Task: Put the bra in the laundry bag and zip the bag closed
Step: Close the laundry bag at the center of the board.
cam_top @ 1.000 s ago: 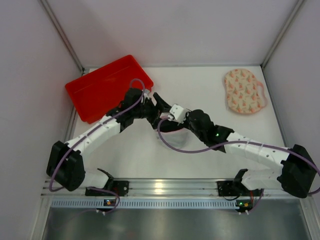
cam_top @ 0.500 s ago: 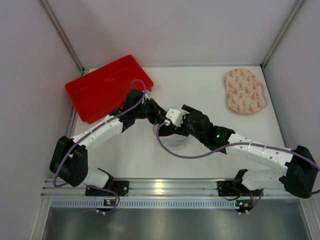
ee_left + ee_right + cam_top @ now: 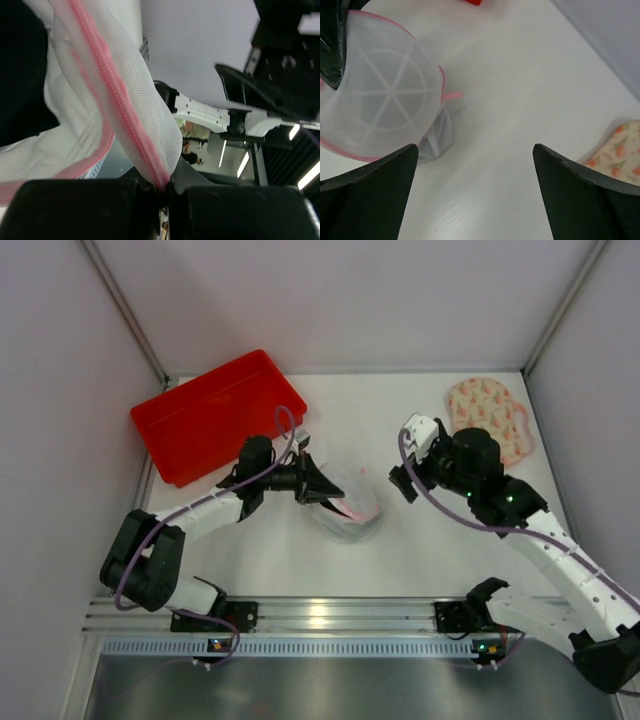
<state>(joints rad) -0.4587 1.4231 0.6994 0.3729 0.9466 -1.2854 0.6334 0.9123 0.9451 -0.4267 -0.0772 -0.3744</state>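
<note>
Fixed overhead down onto table (image 3: 400,415); two close wrist views; laundry bag (image 3: 348,510) in all.

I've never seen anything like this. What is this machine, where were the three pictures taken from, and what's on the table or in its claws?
These are two robot arms bolted to the near edge of a table. Each ends in a two-finger claw called a gripper. One picture looks down from a fixed camera above. The other two come from small cameras on the wrists, so each shows its own arm's fingers up close. On the table are a red tray and a peach patterned cloth. The left gripper is shut on the pink zip edge of a white mesh laundry bag. The right gripper is open and empty, apart from the bag.
</note>
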